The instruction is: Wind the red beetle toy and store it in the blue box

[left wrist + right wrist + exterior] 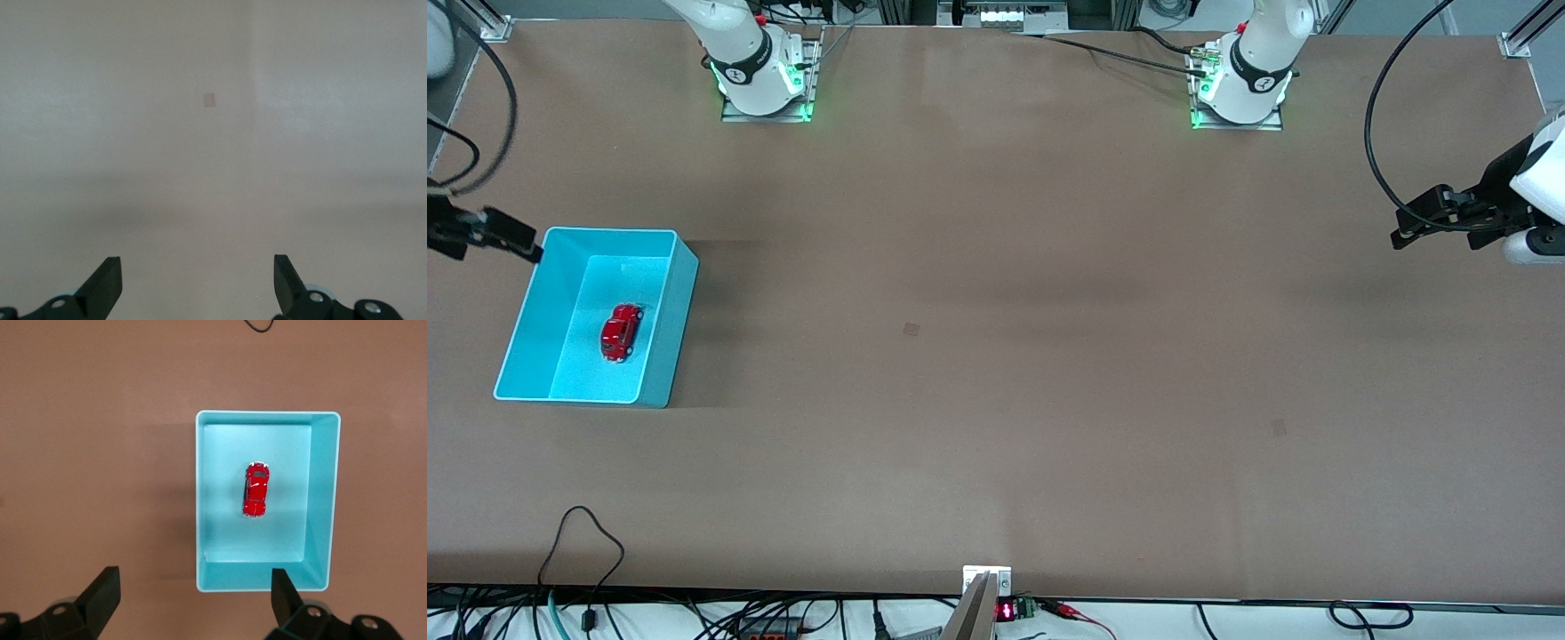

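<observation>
Jaws of both grippers stand wide apart, nothing between them. Left gripper (1436, 218) hangs over bare table at the left arm's end, arm waiting; its wrist view shows only the two dark fingertips (105, 280) and brown tabletop with one small pale patch. Right gripper (511, 238) hovers at the right arm's end of the table, high above the table beside the turquoise-blue rectangular open-top plastic box (665, 351); only its right-hand black fingertip overlaps the box's short wall (263, 577) in the right wrist view.

Small glossy red beetle-shaped toy car (621, 332) sits on its wheels on the box floor, roughly central, apart from all four walls, long axis running along the box's length. Same placement in the right wrist view (256, 498), with silvery bumpers at both ends.

Brown paper-covered table (996, 356) carries the box. Black cable loop (583, 542) lies near the table edge nearest the front camera, toward the right arm's end.
</observation>
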You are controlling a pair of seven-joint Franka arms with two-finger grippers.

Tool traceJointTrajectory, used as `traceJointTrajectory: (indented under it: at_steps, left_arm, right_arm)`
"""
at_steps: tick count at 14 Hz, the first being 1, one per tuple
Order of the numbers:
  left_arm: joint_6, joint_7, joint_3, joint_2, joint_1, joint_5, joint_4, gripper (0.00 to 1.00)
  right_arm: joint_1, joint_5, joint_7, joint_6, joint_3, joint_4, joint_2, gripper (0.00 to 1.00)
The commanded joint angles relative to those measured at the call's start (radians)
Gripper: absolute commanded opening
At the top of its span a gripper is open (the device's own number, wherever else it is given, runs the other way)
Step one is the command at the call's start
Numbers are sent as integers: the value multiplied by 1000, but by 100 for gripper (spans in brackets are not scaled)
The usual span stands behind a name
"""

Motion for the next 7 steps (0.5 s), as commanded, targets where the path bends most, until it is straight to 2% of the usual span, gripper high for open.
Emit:
traceJointTrajectory:
  at_steps: [1, 5, 7]
  left_arm:
    - [-19, 16, 13, -8, -22, -14, 7, 100]
    - [-22, 16, 40, -9, -51, -15, 7, 100]
    - [-19, 16, 82, -9, -88, -14, 7, 100]
  right_arm:
    - [-14, 16, 9, -37, 11, 16, -12, 100]
    - [-14, 11, 9, -37, 11, 16, -15, 100]
    - [-14, 13, 9, -37, 11, 16, -15, 100]
